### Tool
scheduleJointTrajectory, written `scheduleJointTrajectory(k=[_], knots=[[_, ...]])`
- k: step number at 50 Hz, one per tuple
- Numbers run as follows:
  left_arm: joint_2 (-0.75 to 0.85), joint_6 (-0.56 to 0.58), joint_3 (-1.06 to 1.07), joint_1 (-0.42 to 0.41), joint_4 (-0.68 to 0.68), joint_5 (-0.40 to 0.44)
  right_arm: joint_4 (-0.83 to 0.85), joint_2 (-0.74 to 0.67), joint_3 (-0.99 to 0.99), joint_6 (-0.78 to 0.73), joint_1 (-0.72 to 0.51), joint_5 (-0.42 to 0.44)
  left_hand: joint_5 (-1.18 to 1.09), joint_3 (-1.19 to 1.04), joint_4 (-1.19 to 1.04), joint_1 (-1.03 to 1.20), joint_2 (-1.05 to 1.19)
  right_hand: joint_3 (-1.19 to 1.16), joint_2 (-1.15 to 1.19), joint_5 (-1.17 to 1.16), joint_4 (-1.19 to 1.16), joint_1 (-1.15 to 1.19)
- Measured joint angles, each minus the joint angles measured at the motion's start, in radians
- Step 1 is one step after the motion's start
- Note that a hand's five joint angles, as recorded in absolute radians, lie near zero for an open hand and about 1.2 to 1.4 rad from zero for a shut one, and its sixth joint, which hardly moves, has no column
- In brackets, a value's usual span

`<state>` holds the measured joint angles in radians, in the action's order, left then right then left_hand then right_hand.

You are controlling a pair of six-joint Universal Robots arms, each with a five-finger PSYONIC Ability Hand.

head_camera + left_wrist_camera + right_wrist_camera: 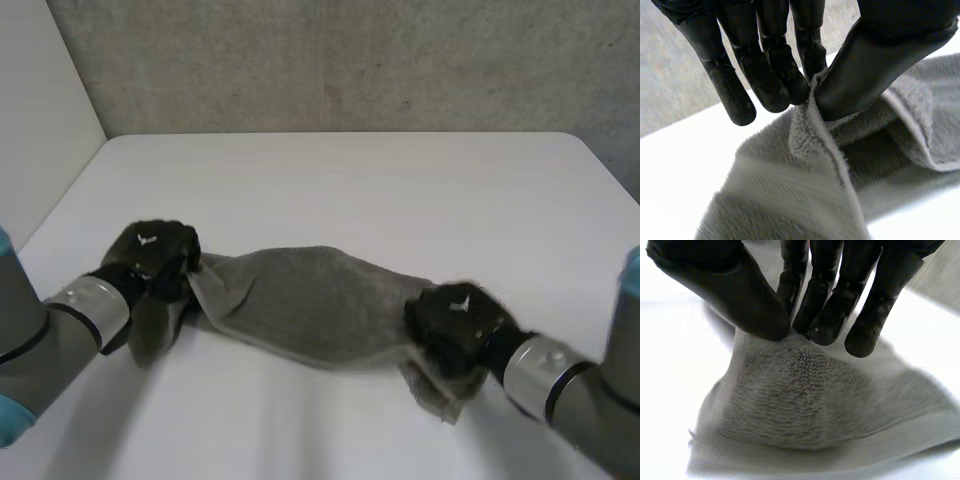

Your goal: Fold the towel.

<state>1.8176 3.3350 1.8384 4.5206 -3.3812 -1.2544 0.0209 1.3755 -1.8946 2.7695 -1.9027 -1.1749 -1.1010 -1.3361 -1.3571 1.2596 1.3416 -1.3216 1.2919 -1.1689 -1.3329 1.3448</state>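
Note:
A grey towel (300, 300) stretches across the near part of the white table (350, 190), sagging between my two hands. My left hand (155, 255) holds its left end a little above the table. In the left wrist view the thumb (865, 70) and fingers (785, 75) pinch a hemmed edge of the towel (815, 145). My right hand (455, 320) grips the right end, and a corner hangs below it. In the right wrist view the thumb (740, 300) and fingers (825, 310) pinch the towel (800, 395) at its top.
A grey wall (350, 60) stands behind the table's far edge. The table's rounded far corners lie at the back left and back right. Bare tabletop spreads beyond the towel.

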Motion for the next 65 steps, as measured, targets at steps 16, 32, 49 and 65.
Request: scheduleJointTrajectory(k=[16,32,49,65], knots=[[-0.388,-0.136,-0.131,0.026,0.121,0.094,-0.51,0.203,0.586,0.032,0.197,0.214,0.0,-0.002,-0.004,0.003,0.003,0.0,0.008,-0.001,0.0,0.002],[0.171,-0.118,-0.507,-0.014,0.132,0.081,-0.58,-0.387,1.108,-0.138,0.039,-0.034,0.0,-0.002,-0.004,0.004,0.003,0.0,0.037,-0.002,-0.001,0.004],[0.224,-0.22,-1.27,-0.108,0.178,-0.021,-0.395,-0.355,1.54,0.204,0.036,0.049,0.0,-0.005,-0.004,0.01,0.005,-0.01,0.037,-0.005,-0.001,0.005],[0.116,-0.154,-0.42,-0.017,0.084,0.105,-0.392,-0.206,0.757,-0.202,0.067,0.12,0.0,-0.005,-0.005,0.01,0.006,-0.011,0.037,-0.005,-0.001,0.006]])
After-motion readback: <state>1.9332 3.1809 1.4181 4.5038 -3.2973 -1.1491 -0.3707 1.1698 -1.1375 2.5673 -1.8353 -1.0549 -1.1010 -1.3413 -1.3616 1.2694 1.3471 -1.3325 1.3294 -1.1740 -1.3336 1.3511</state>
